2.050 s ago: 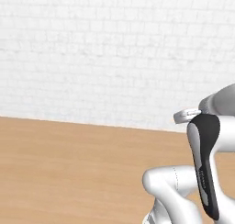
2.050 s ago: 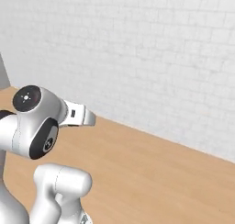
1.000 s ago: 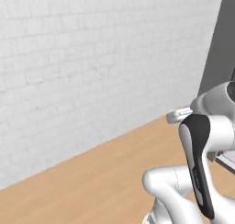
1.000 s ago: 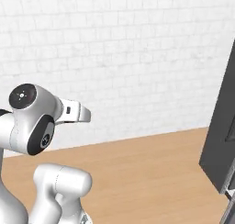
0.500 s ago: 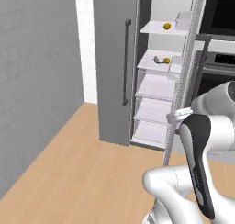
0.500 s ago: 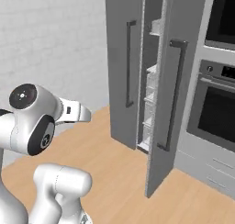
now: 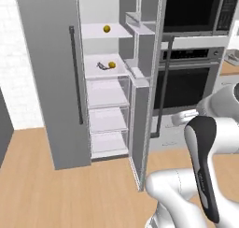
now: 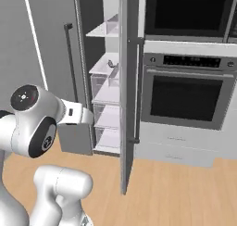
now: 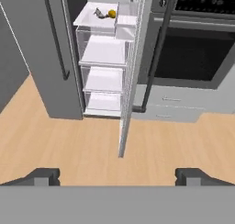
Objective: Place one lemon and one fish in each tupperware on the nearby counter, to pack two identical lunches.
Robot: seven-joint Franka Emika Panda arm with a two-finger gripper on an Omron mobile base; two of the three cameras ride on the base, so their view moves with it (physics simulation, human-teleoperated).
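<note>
Lemon and fish are both unpacked, so we judge the task barely begun. Nearest us, at the bottom of the hand view, our gripper [image 9: 117,175] holds nothing, its two dark finger tips standing wide apart at the frame's lower left and lower right. Beyond it lies bare wooden floor [image 9: 69,140], then the open fridge [image 7: 105,96] in the upper middle of the left base view, its door [image 7: 149,82] swung out edge-on toward us. On the second shelf from the top sit one lemon [image 7: 112,64] and, just beside it, a small grey fish [image 7: 102,66]. One shelf higher rests a second lemon [image 7: 107,29]. Right of the fridge stands the wall oven [image 8: 187,93]. Everything remains to do: reach in, fetch lemon and fish, carry them to the containers, then repeat.
</note>
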